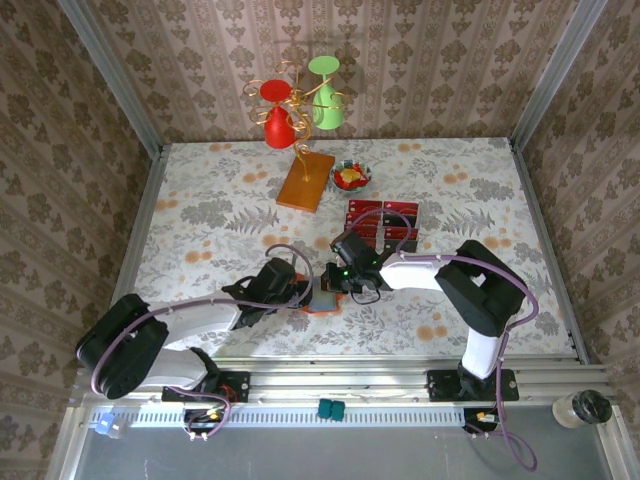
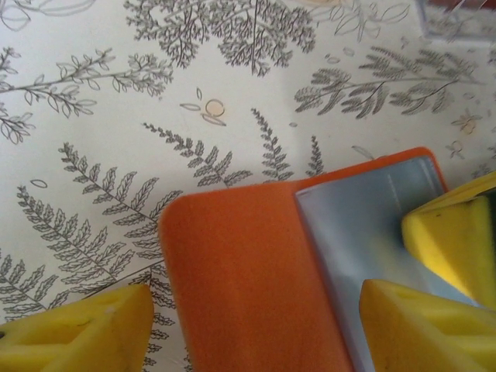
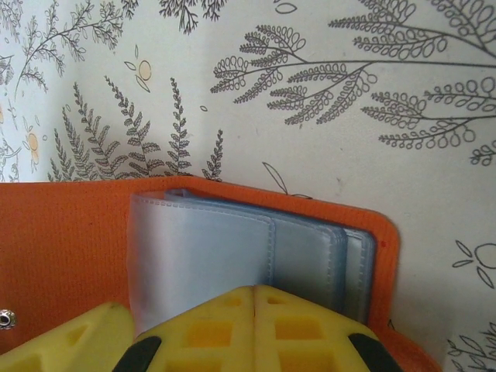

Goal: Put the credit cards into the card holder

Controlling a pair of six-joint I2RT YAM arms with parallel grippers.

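The step in hand looked like preparation rather than loading: the card holder (image 1: 322,299) lay open on the floral table (image 1: 200,205) near its front edge, between the two arms, and no card was in either claw. The credit cards (image 1: 383,222), red and dark, sat in a tidy block well apart from it, farther back and to the right. The left gripper (image 2: 256,310) stood with its yellow fingers wide apart, straddling the orange cover, one over the table and one over the grey-blue panel, probably to steady the holder. The right gripper (image 3: 256,298) had its fingers pressed together at the near edge of the clear pocket sleeves (image 3: 225,248), seemingly nipping one leaf, though the contact itself was hidden. The next move, by my judgement, called for a pocket mouth to be left gaping and the holder pinned flat, so that one claw could let go, fetch a card and slide it in edge-first. The holder looked soft, with rounded corners and several stitched, glossy sleeves stacked inside.
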